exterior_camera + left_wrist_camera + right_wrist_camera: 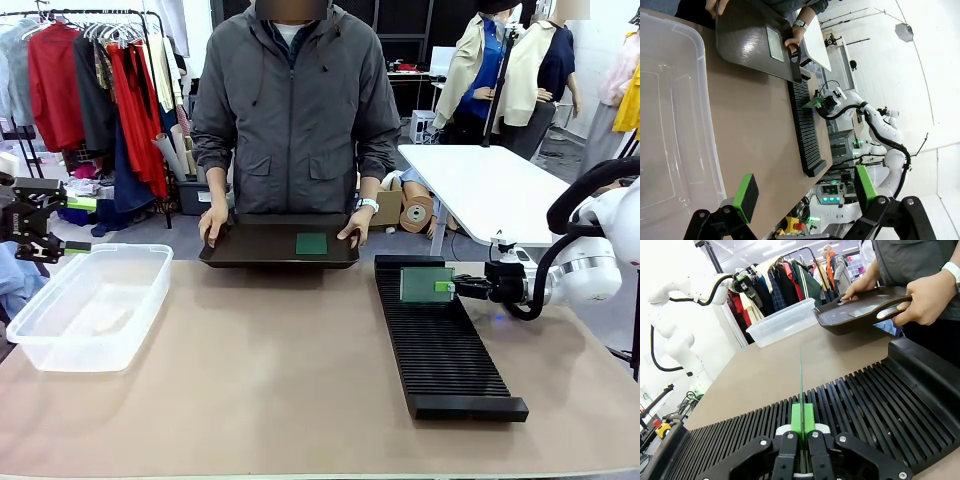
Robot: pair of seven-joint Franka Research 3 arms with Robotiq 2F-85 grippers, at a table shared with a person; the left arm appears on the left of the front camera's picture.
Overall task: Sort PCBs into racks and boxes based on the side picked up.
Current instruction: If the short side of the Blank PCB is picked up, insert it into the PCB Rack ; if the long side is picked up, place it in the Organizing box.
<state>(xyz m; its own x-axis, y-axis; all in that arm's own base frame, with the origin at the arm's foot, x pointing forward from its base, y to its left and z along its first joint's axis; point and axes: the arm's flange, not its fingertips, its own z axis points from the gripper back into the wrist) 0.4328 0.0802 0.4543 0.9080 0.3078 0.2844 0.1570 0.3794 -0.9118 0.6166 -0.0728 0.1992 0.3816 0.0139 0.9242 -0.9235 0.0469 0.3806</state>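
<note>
My right gripper [447, 288] is shut on a green PCB [424, 285], held upright on edge just over the far end of the long black slotted rack [440, 345]. In the right wrist view the board [801, 382] shows edge-on between the shut green pads [802, 419], in line with the rack's slots [870, 407]. A second PCB [311, 243] lies flat on the dark tray [250, 250] that the person holds with both hands. My left gripper [805, 192] is open, empty, above the far left corner of the clear tub [90, 305].
The person's hands [212, 225] grip the tray at the table's far edge, close to the rack's far end. The tub [670, 125] looks empty. Bare tan table [280, 370] lies between tub and rack. A white table [490, 185] stands behind right.
</note>
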